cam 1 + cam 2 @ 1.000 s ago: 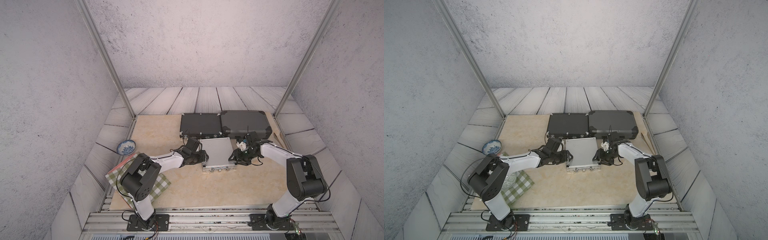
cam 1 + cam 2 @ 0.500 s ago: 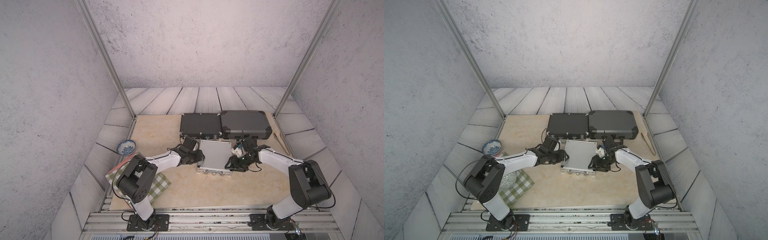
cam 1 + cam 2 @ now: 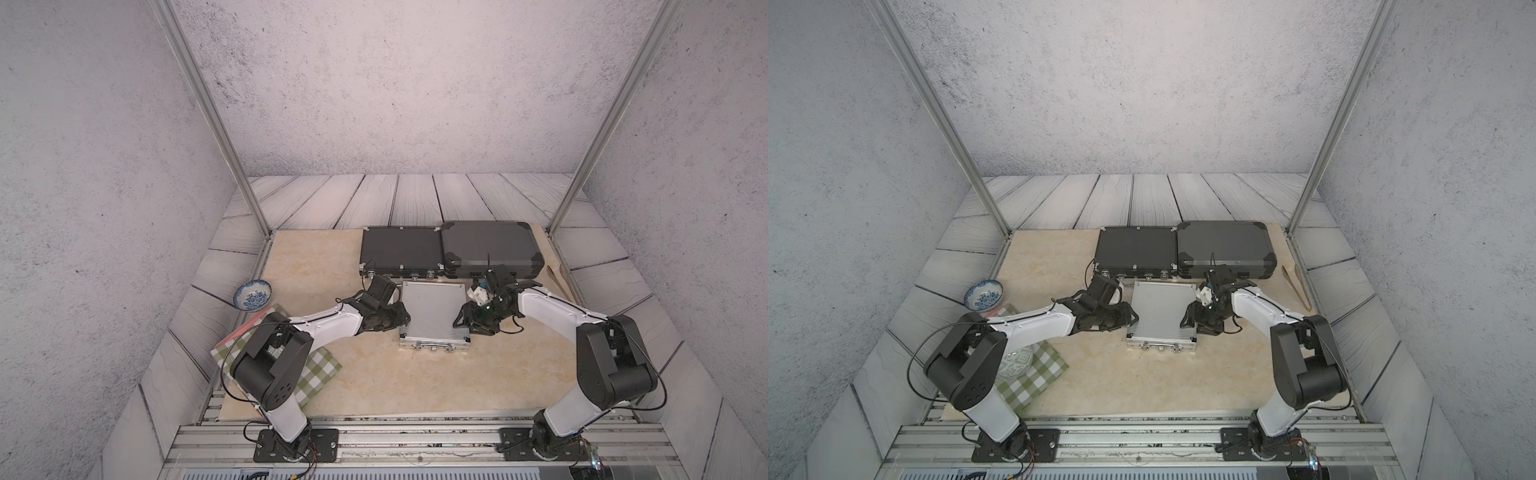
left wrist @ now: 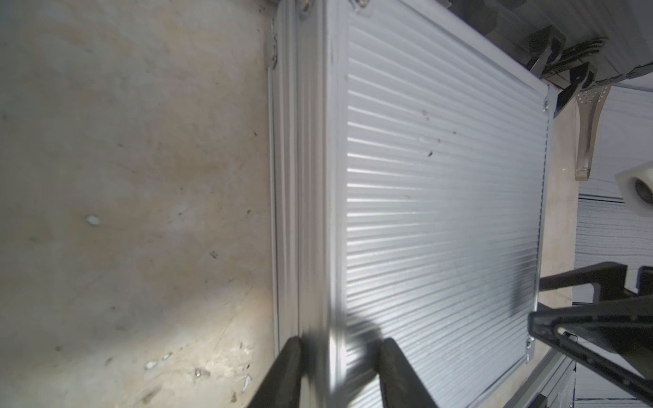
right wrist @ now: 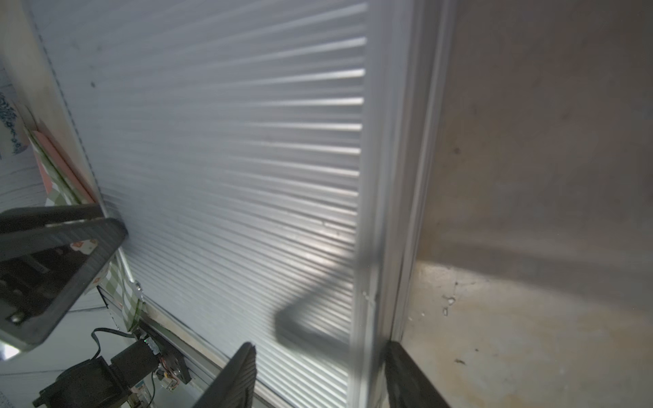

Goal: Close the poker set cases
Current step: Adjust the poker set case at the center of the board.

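Observation:
A silver ribbed poker case (image 3: pixel 432 313) lies flat mid-table with its lid down and its handle toward the front; it also fills the wrist views (image 4: pixel 441 197) (image 5: pixel 219 159). Two black cases (image 3: pixel 401 253) (image 3: pixel 490 249) sit shut behind it, side by side. My left gripper (image 3: pixel 405 320) (image 4: pixel 341 353) is open at the silver case's left edge, one finger beside the side wall and one over the top. At the right edge, my right gripper (image 3: pixel 459 322) (image 5: pixel 318 353) stands open, straddling the rim.
A blue-and-white bowl (image 3: pixel 252 294) sits at the table's left edge. A green checked cloth (image 3: pixel 316 370) lies under my left arm, with a glass plate (image 3: pixel 1017 361) on it. Wooden tongs (image 3: pixel 1298 286) lie at the right edge.
The silver case looked skewed half a second ago and now lies square and flat. Both grippers barely moved along its sides. The left jaws narrowed.

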Available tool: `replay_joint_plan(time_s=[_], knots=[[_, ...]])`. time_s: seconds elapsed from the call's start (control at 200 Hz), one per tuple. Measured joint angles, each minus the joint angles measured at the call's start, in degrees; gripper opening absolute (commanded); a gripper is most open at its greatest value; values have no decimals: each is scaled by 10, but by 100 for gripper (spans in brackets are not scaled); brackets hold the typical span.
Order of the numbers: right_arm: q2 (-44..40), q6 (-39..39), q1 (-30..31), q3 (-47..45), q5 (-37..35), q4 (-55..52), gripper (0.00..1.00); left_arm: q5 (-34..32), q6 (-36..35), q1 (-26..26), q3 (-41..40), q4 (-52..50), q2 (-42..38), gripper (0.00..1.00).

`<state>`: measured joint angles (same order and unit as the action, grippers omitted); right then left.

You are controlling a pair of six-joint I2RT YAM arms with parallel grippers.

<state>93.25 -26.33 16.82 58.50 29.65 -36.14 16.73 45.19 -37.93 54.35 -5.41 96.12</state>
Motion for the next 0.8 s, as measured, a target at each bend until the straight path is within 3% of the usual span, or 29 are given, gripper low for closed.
replay_joint_plan(time_s=[0.295,0.53,0.731,0.801], knots=[[39,-2,-6,30,-2,-5,54,-28,14,-12,-5,-11,-12,32],[54,-2,-10,46,3,3,54,-50,28,-20,-5,-21,-19,34],[52,2,-6,42,-1,10,64,-42,22,-21,-5,-32,-20,44],[44,-1,-3,41,-12,8,74,-37,16,-21,-4,-45,-24,52]])
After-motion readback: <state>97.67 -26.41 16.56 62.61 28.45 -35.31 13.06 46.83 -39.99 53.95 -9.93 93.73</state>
